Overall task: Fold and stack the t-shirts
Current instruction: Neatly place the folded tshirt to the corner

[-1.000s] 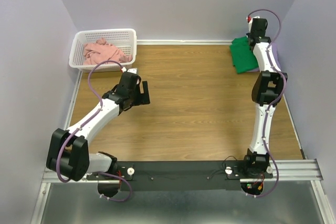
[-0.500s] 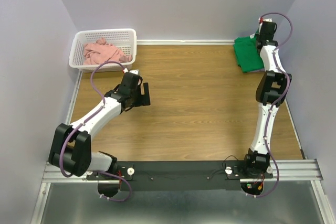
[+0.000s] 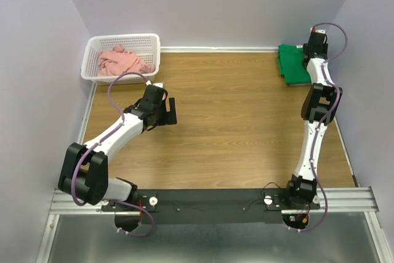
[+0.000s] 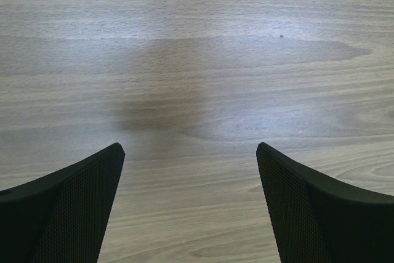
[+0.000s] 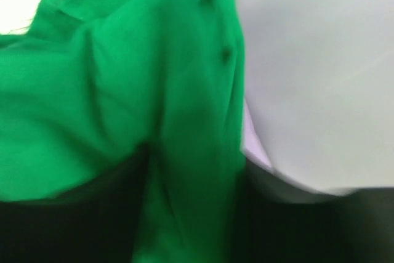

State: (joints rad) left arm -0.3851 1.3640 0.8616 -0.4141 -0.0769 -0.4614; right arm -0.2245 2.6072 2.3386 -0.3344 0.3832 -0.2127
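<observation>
Top external view: a wooden table [image 3: 234, 121] boxed in by pale walls [image 3: 215, 4], with both arms bolted to a black rail [image 3: 209, 198] at the table's near edge. The left gripper [image 3: 167, 110] hangs over the table's left-middle. Its wrist view shows the fingers [image 4: 80, 201] spread apart above bare wood. On the table's far-left corner sits a white basket [image 3: 123, 37] with the pink t-shirt [image 3: 120, 60] bunched inside. On the far-right corner is the green t-shirt [image 3: 292, 66], with the right gripper [image 3: 308, 52] on it. The right wrist view is mostly blurry green cloth, but the gripper is opening to let go.
</observation>
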